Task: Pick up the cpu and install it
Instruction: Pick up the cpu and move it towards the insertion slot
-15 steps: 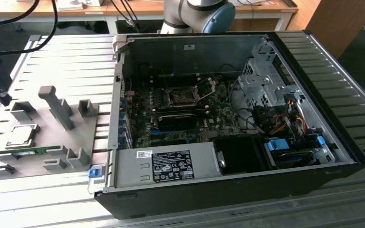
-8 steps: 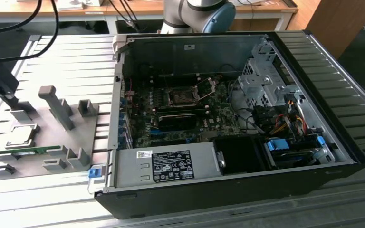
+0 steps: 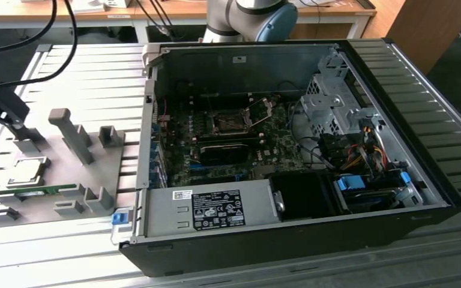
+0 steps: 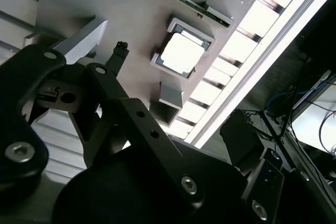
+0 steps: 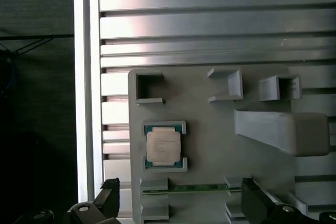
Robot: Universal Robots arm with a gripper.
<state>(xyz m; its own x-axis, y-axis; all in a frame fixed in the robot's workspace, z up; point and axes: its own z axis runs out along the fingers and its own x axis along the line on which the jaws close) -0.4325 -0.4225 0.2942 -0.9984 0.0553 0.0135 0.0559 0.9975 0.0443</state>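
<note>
The cpu (image 3: pixel 24 171) is a small silver square lying flat in a grey holder on the fixture plate (image 3: pixel 62 180), at the exterior view's left. It appears in both wrist views, cpu (image 4: pixel 181 53) and cpu (image 5: pixel 163 145), with nothing touching it. My gripper (image 3: pixel 14 126) hangs just above and behind the cpu. Its black fingertips (image 5: pixel 107 187) stand far apart, so the gripper (image 5: pixel 178 192) is open and holds nothing. In the second wrist view the gripper (image 4: pixel 178 87) hovers near the cpu holder. The open computer case (image 3: pixel 422 138) shows the motherboard socket (image 3: pixel 232 123).
A long green memory stick (image 3: pixel 34 192) lies in a slot beside the cpu, also memory stick (image 5: pixel 194 187). Grey fixture blocks, one tall (image 3: pixel 74 135), rise from the plate. The power supply (image 3: pixel 214 210) fills the case's near side. The case's left wall (image 3: pixel 146 120) stands between plate and motherboard.
</note>
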